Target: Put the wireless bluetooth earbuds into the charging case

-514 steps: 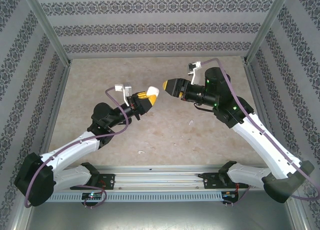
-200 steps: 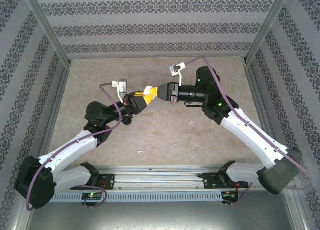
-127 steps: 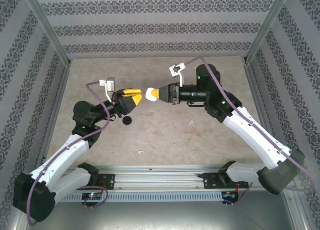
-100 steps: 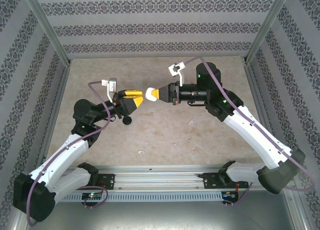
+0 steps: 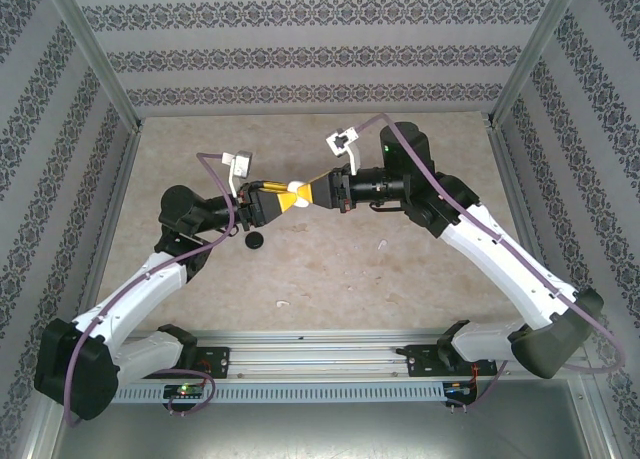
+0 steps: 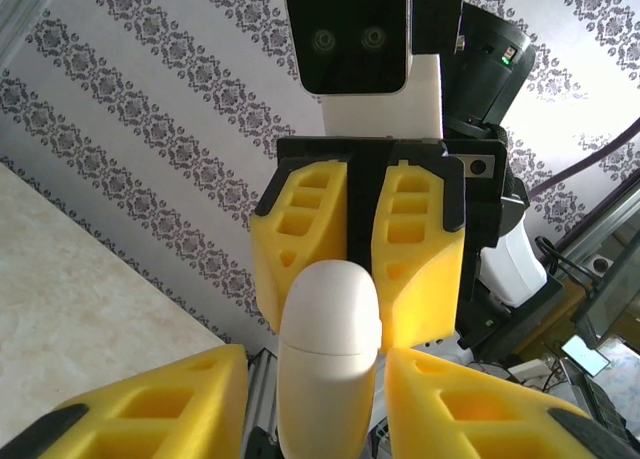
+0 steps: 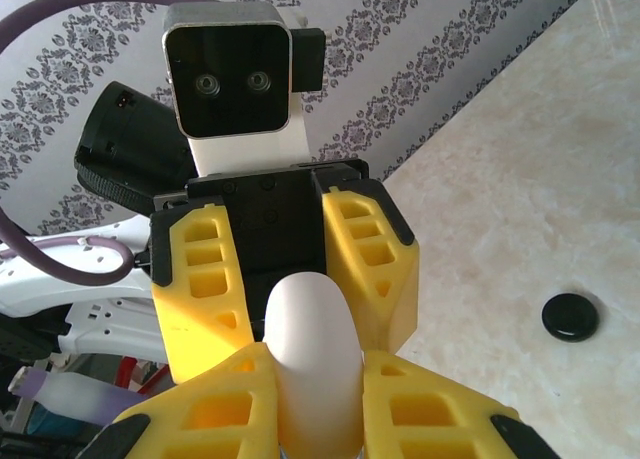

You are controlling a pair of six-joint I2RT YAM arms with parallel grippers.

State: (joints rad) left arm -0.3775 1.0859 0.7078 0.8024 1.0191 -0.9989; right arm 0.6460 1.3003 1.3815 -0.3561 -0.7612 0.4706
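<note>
The white case (image 5: 298, 191) is up in the air over the middle of the table (image 5: 330, 279), lying level between my two hands, which meet nose to nose there. My right hand (image 5: 314, 191) has it: in the right wrist view the case (image 7: 310, 364) is pinched between my yellow fingertips (image 7: 225, 404), which press on both its sides. My left hand (image 5: 283, 197) reaches in from the other end with its fingers spread around the case and not closed on it. In the left wrist view the case (image 6: 328, 359) stands between those fingers (image 6: 160, 404), with a thin dark gap on one side. A seam runs across the case there, and its rounded end points at the right hand's fingers just beyond it.

The earbuds are both down on the table, neither in the case. A round black disc (image 5: 255, 240) lies just below my left wrist; the right wrist view also catches it (image 7: 571, 317) on the pale stone surface. One white earbud (image 5: 381, 245) lies on the open table just inside my right arm. The other white earbud (image 5: 282, 304) is nearer the front edge, well apart from the first.
</note>
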